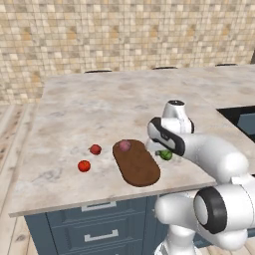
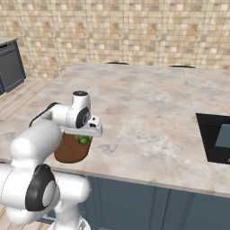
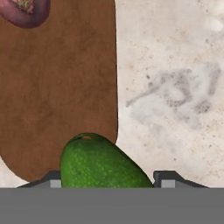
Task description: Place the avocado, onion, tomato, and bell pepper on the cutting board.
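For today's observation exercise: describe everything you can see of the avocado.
The avocado is a glossy, dark-green, finely speckled fruit with a small brownish stem scar at one end. In the hand view it sits between the jaws, its stem end overlapping the edge of the cutting board. The left base view shows it beside the board, under the hand.

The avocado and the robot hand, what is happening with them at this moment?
The hand is closed on the avocado and holds it beside the near part of the cutting board, partly over its edge. The onion already lies on the far end of the board. Two red items, the tomato and bell pepper, sit on the counter left of the board, not yet moved.
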{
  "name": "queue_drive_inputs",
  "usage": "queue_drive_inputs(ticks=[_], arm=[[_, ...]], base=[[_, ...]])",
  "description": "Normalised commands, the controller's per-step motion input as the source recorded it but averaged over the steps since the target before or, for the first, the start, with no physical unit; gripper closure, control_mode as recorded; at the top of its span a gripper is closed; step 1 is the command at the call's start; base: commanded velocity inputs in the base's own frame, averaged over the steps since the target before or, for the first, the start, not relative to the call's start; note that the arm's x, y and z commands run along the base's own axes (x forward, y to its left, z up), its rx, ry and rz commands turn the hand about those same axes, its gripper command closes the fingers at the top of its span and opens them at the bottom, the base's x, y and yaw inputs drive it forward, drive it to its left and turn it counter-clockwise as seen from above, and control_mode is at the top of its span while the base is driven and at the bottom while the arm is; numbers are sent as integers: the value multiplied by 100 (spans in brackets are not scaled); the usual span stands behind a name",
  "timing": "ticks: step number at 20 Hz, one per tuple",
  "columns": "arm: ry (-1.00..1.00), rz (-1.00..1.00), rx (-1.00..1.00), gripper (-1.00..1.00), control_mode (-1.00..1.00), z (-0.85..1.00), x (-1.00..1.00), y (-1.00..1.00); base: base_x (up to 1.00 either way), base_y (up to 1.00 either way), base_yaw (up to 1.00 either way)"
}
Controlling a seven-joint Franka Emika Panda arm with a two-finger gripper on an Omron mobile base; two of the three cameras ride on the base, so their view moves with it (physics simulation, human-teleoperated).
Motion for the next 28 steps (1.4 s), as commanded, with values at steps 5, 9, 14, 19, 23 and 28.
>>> queue_drive_inputs(ticks=[5, 9, 14, 19, 23, 28], arm=[[-6, -3, 3, 100, -100, 0, 35, 36], [-5, -4, 3, 100, -100, 0, 47, 33], [0, -4, 0, 100, -100, -6, 60, 11], [0, -4, 0, 100, -100, -16, 51, 0], [0, -3, 0, 100, -100, -16, 45, 0], [0, -2, 0, 100, -100, -23, 25, 6]], base=[[0, 0, 0], [0, 0, 0], [0, 0, 0], [0, 0, 0], [0, 0, 0], [0, 0, 0]])
